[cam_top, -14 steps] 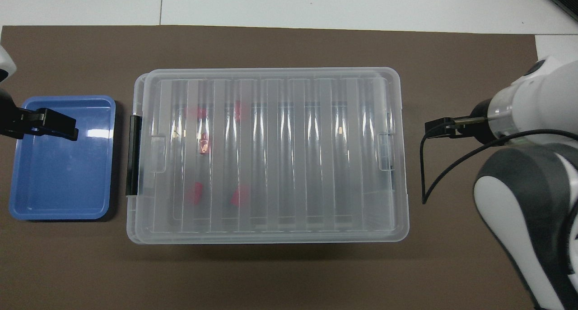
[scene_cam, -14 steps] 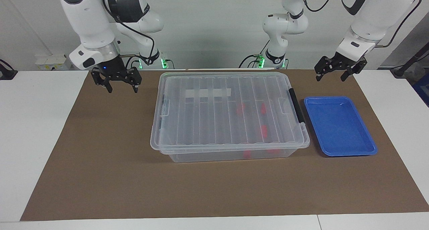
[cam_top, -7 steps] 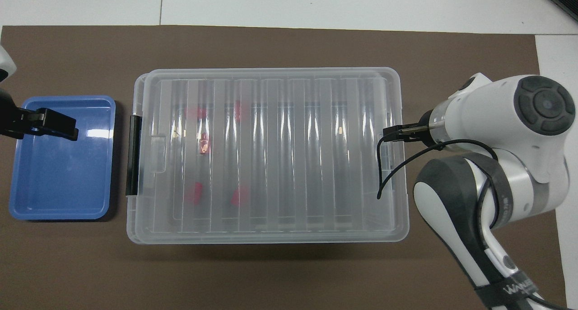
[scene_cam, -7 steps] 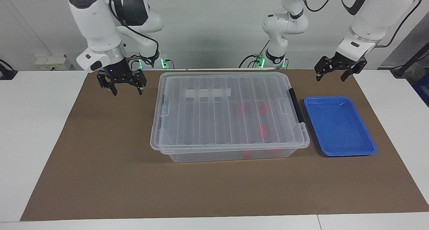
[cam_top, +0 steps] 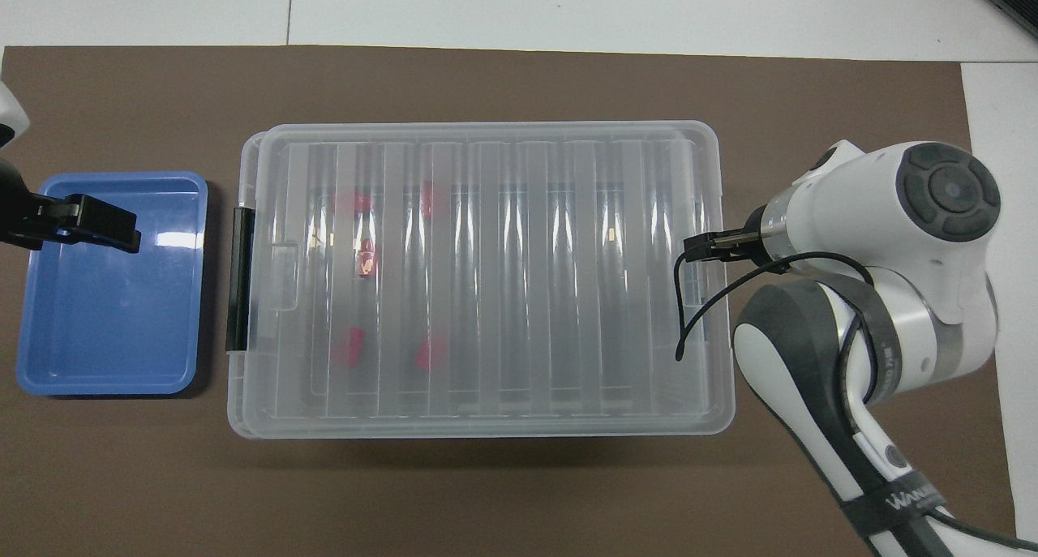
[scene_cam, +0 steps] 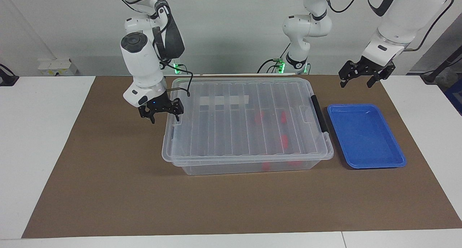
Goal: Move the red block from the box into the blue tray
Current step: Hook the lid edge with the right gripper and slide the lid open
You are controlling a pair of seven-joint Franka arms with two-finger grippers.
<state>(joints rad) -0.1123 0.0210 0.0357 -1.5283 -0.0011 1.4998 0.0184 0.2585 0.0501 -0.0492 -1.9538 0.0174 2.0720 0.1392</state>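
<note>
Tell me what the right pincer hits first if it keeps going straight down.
Probably the box: the open right pincer hangs at its lid's edge on the right arm's end, though one fingertip may pass outside onto the mat.

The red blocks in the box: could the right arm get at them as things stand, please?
Probably not yet. The red blocks lie inside the clear box, and its ribbed lid is on. The right gripper, jaws open, hangs at the lid's edge at its own end.
</note>
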